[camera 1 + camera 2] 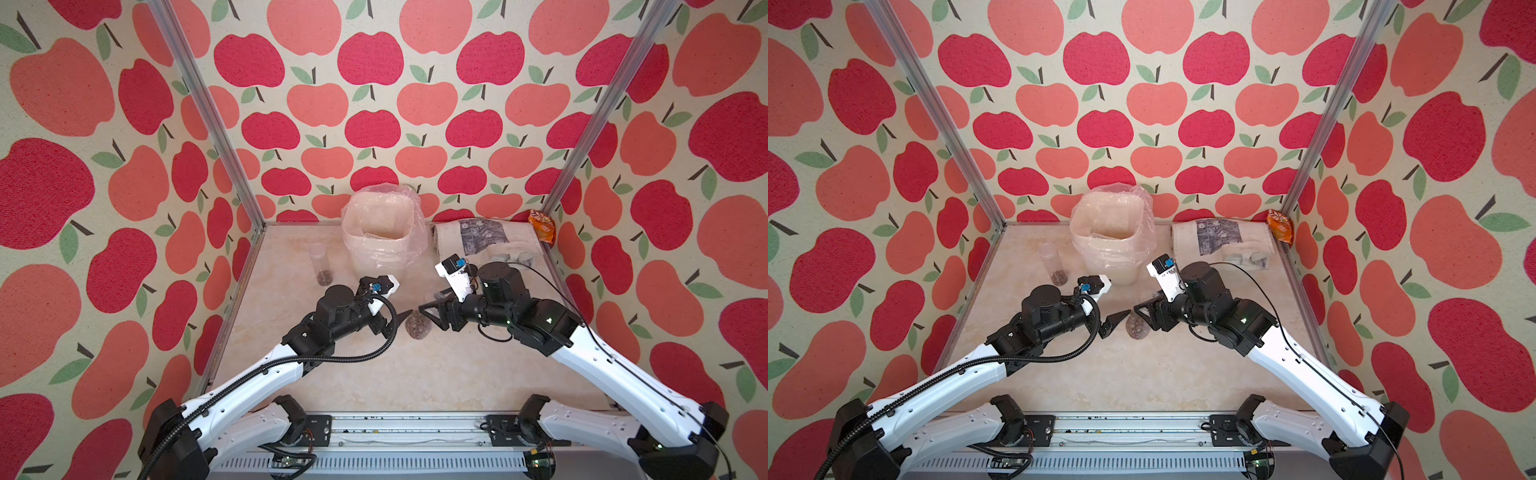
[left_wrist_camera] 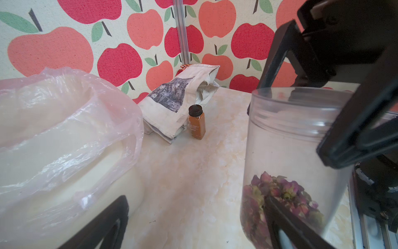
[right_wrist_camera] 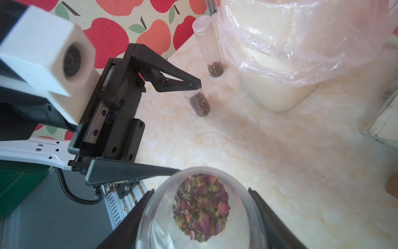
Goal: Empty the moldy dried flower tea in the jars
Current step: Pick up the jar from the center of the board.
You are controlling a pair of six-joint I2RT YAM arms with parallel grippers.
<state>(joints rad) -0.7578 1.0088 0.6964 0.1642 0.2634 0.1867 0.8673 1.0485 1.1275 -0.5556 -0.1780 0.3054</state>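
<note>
Upright tea jar [image 3: 200,209] between right jaws

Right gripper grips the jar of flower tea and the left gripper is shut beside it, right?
No: the left gripper is open, jaws wide apart, as the right wrist view shows. The right gripper does grip the jar of flower tea.

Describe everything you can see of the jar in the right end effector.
The jar is a clear, plastic-looking cylinder with a ridged neck, upright in the air above the marbled table. Pink-green dried flower tea covers its bottom. The right end effector clasps it near the top; one finger of the open left end effector reaches its side. Lid on or off: cannot tell.
</note>
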